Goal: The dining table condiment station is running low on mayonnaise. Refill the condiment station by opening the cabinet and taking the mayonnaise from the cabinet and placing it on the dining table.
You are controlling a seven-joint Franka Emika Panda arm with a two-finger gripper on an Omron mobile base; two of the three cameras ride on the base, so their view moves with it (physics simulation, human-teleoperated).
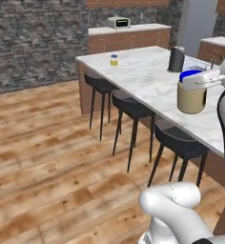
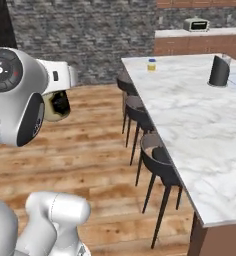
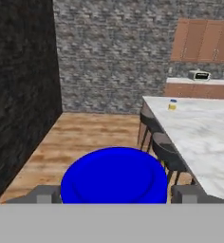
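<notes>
My gripper is shut on the mayonnaise, a beige jar with a blue lid, and holds it by the top in the air. In the hand view the blue lid sits between the two fingers. From the right base view the mayonnaise is half hidden behind my arm and hangs over the wooden floor, left of the dining table. The white marble dining table stretches ahead to the right. The cabinet with the silver bar handle is out of view.
Three black stools line the table's near side. A small yellow jar and a dark cylinder stand on the table's far end. A toaster sits on the back counter. Brown wall cabinets hang at the far right.
</notes>
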